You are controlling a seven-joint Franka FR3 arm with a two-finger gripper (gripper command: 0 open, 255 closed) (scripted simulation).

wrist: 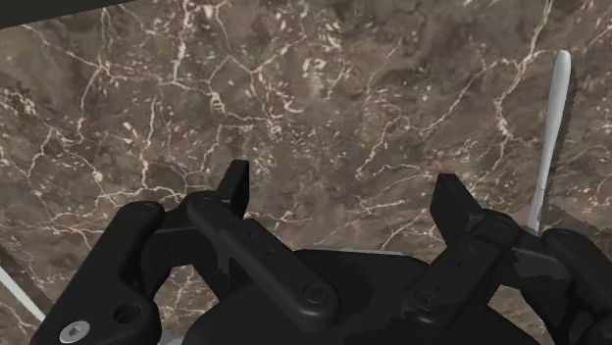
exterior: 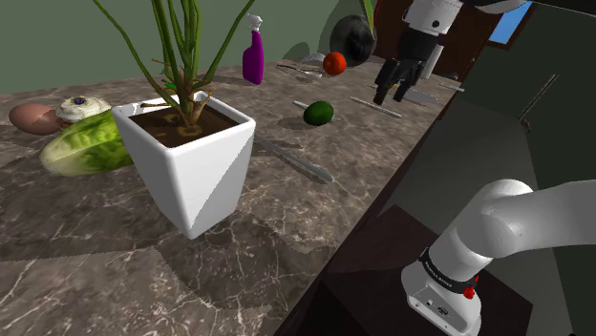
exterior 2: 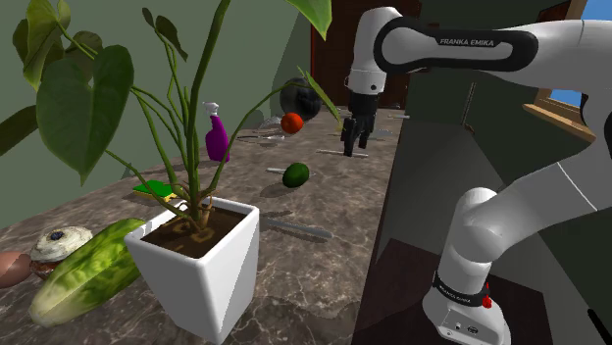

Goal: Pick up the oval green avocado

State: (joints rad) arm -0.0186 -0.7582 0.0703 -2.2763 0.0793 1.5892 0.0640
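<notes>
The oval green avocado (exterior: 318, 113) (exterior 2: 295, 175) lies on the brown marble counter (exterior: 115, 258), out past the white planter. My black gripper (exterior: 391, 97) (exterior 2: 351, 149) hangs above the counter near its edge. In the shoulder view it is to the right of the avocado and a little farther back, well apart from it. In the wrist view the gripper (wrist: 341, 196) is open, its two fingers (wrist: 233, 186) wide apart with bare marble (wrist: 324, 88) between them.
A large white planter (exterior: 196, 162) with a tall plant stands in front of the avocado. A lettuce (exterior: 86, 145), a red tomato (exterior: 333, 63), a purple spray bottle (exterior: 253, 57) and silver utensils (exterior: 296, 162) (wrist: 552, 127) also lie on the counter. The counter edge drops off on the shoulder view's right.
</notes>
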